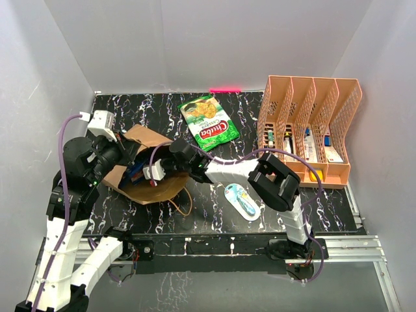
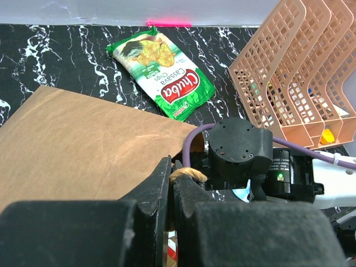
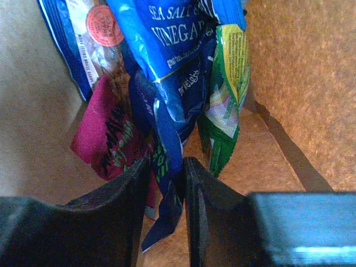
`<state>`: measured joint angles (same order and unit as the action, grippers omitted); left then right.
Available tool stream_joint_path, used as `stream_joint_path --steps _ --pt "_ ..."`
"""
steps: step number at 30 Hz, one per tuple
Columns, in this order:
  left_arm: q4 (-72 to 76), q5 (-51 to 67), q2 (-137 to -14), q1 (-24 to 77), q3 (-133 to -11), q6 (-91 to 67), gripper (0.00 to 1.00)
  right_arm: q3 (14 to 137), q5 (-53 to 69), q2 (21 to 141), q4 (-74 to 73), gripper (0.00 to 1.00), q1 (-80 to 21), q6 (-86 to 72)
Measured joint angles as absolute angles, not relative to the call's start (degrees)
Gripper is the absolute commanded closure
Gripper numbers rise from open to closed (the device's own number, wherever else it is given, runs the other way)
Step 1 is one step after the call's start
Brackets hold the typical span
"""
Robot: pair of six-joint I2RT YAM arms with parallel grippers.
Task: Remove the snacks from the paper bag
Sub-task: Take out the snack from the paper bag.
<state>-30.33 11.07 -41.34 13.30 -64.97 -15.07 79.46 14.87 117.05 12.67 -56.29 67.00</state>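
I count one paper bag [image 1: 146,138]. It lies on its side on the left part of the black tabletop [image 1: 130,107], with its mouth toward the middle.

My left tool [image 2: 172,167] has its jaws pressed together on a brown bit of the paper bag at its rim. I cannot tell if that bit is the edge or a handle.

My right tool [image 3: 167,167] is deep inside the bag. Its two jaws stand on each side of the low corner of a blue packet [image 3: 167,39] that says sea salt and vinegar. The gap is small and the packet fills most of it. I cannot tell if the jaws are squeezing it or only next to it.

Inside the bag I can count four snacks. There is the blue packet, a red packet [image 3: 105,139] to its left, a green and yellow packet [image 3: 225,94] to its right, and a packet with a round red sticker [image 3: 83,39] at the top left. They are bunched together and cover each other, so more may be hidden.

One snack is out. It is a green chip bag [image 1: 208,122], lying flat near the back of the tabletop, apart from the paper bag.

Around them I see one peach organizer [image 1: 312,104] on the right with small boxes in it, and one white and teal oval pack [image 1: 242,199] near the front.

From above, the brown paper and my right arm [image 1: 227,170] cover the bag's mouth, so the packets inside hardly show there.
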Motion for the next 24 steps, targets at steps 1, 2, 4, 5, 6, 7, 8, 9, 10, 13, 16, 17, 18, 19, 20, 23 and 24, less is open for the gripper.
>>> stream_joint_path --steps 1,2,4,5,6,7,8,9,10,13,16,17,18,19,20,23,24 --pt "-30.4 11.0 -41.4 13.3 -65.0 -15.1 1.00 79.7 14.4 117.6 13.1 0.77 -56.3 67.1" --pt "-30.5 10.9 -41.4 13.3 -65.0 -15.1 1.00 79.8 13.9 117.8 13.6 0.83 -56.3 67.2" --pt "-30.5 10.7 -41.4 13.3 -65.0 -15.2 1.00 79.8 13.2 117.9 14.0 0.92 -56.6 67.1" --pt "-30.5 10.4 -41.4 13.3 -65.0 -15.3 1.00 79.8 13.0 117.9 14.5 0.92 -56.6 66.8" --pt "-30.5 10.1 -41.4 13.3 -65.0 -15.5 1.00 79.8 12.8 117.8 15.1 0.92 -56.6 66.2" --pt "-30.5 9.7 -41.4 13.3 -64.9 -15.7 1.00 79.8 12.6 117.8 15.6 0.92 -56.6 65.3" --pt "-30.5 9.2 -41.4 13.3 -64.9 -16.1 1.00 79.7 12.4 117.6 16.3 0.92 -56.6 64.2" --pt "-30.5 8.7 -41.4 13.3 -64.9 -16.4 1.00 79.7 12.3 117.4 16.6 0.92 -56.7 63.5" --pt "-30.5 8.1 -41.3 13.3 -64.9 -16.8 1.00 79.6 12.2 117.0 17.0 0.92 -56.7 62.3" --pt "-30.5 6.3 -41.2 13.3 -64.6 -18.3 1.00 78.8 12.1 114.9 18.1 0.92 -57.0 58.1" --pt "-31.2 4.1 -41.1 13.3 -64.4 -19.9 1.00 78.8 12.2 112.3 19.2 0.92 -57.5 54.2" --pt "-31.6 3.3 -41.2 13.3 -64.3 -20.6 1.00 78.8 12.2 111.5 19.8 0.92 -57.7 53.1" --pt "-31.9 2.5 -41.2 13.3 -64.3 -21.1 1.00 78.8 12.2 110.9 20.2 0.92 -57.8 52.2" --pt "-31.9 2.0 -41.2 13.3 -64.3 -21.6 1.00 78.8 12.2 110.2 20.7 0.92 -58.0 51.5" --pt "-32.2 1.2 -41.2 13.3 -64.2 -22.2 1.00 78.8 12.3 109.6 21.1 0.92 -58.1 50.8" --pt "-32.7 -0.7 -41.1 13.3 -64.2 -23.6 1.00 78.8 12.4 108.0 21.6 0.92 -58.6 49.9" --pt "-33.0 -1.3 -41.1 13.3 -64.2 -24.1 1.00 78.7 12.4 107.6 21.6 0.92 -58.7 49.7"
